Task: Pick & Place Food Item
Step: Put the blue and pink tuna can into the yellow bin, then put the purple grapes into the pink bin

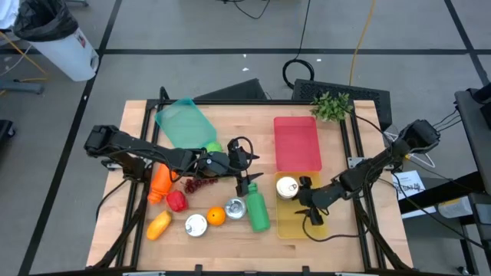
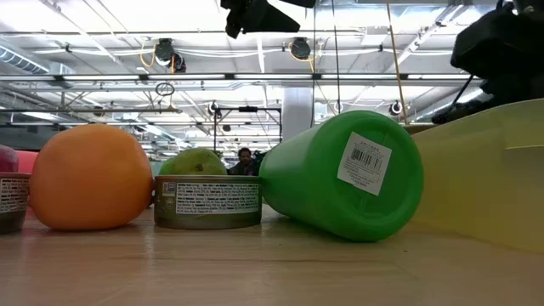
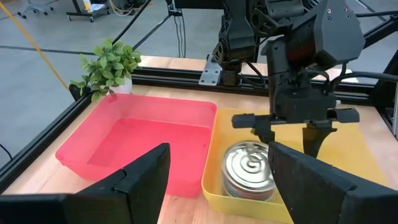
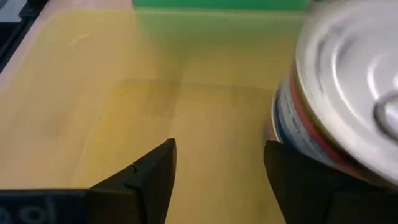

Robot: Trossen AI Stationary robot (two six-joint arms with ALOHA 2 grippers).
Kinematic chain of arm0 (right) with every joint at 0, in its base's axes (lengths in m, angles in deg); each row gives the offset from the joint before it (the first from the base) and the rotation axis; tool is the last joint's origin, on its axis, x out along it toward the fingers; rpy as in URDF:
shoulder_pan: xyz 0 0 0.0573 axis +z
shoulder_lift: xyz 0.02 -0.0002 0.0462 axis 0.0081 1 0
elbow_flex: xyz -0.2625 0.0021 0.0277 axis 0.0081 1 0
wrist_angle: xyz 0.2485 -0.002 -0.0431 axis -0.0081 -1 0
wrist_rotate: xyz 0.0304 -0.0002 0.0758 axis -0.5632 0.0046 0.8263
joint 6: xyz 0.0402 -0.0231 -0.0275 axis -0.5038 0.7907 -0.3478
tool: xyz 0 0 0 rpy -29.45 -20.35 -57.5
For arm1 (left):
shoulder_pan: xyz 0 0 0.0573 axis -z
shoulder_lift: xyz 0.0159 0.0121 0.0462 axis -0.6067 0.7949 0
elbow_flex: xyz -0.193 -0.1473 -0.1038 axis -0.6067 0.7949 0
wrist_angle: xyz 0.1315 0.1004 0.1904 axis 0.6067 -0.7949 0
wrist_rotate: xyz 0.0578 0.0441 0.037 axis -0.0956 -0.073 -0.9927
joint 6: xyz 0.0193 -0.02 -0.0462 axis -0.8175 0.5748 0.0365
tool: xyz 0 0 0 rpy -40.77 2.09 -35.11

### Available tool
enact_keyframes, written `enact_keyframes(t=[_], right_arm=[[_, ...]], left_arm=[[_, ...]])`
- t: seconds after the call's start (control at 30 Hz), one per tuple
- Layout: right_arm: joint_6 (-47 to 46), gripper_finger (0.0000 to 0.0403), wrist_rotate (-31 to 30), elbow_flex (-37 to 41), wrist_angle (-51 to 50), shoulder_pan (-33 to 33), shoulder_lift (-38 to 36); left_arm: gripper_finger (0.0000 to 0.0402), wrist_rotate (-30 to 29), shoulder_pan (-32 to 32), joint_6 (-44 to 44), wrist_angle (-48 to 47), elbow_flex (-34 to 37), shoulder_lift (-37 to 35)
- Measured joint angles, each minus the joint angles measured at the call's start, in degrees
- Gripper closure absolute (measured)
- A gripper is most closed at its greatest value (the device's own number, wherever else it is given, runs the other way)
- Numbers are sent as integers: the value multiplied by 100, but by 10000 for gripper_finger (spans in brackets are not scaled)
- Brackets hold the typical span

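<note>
**Can sits in the yellow tray, right gripper just beside it**

Over on the right of the overhead frame, the right gripper (image 1: 305, 201) is down inside the yellow tray (image 1: 295, 226), fingers parted with nothing between them. The tin can (image 1: 286, 187) stands upright in the tray's upper left corner, just beside those fingers and free of them. From the right wrist camera the can (image 4: 345, 99) looms at the right edge, outside the gap between the two dark fingers (image 4: 152, 171), bare yellow tray floor between them.

The left gripper (image 1: 247, 170) hovers at centre frame, above the lying green bottle (image 1: 257, 208), jaws spread and empty. Its wrist camera looks across at the can (image 3: 249, 171) in the yellow tray (image 3: 348, 155), with the red tray (image 3: 143, 140) touching it alongside and a small potted plant (image 3: 109, 65) at the table's far corner.

Lower left of the overhead frame holds the rest: an orange (image 1: 216, 216), two more cans (image 1: 196, 225) (image 1: 235, 207), a red pepper (image 1: 176, 201), a carrot (image 1: 160, 182), grapes (image 1: 201, 183), a green apple (image 1: 212, 147), and a teal tray (image 1: 182, 123) above them.

At table level, the orange (image 2: 89, 177), a can (image 2: 207, 202) and the green bottle (image 2: 344, 174) fill the frame.
</note>
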Motion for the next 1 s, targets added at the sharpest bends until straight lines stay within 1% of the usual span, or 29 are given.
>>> enact_keyframes(t=[0.07, 0.23, 0.4, 0.47, 0.57, 0.67, 0.8, 0.93, 1.0], right_arm=[[59, 182, -72, 0, -11, 0, -61], [9, 190, -7, 0, -51, 14, -117], [49, 191, 777, 0, -121, 11, -239], [-4, 191, 996, 0, -139, -6, -447], [-175, 191, 1188, 0, -297, -31, -954], [-315, 191, 1175, 0, -546, -33, -1633], [-133, 191, 1033, 0, -749, -33, -2569], [297, 191, 430, 0, -838, -33, -3354], [514, 191, 98, 0, -828, -33, -3659]], left_arm=[[127, 0, 2, -1, 0, 0, 0], [118, 0, 2, 5, 0, 0, 0], [108, 0, 2, -32, -7, 2, 0], [106, -1, 2, -35, -7, 2, 0], [107, -1, 2, -34, -7, 2, 0], [113, 0, 2, -35, -13, 2, 0], [122, -2, 2, -33, -38, 2, 0], [128, 22, 2, -74, -121, 2, 4], [126, 324, -2, -218, -91, 2, -13]])
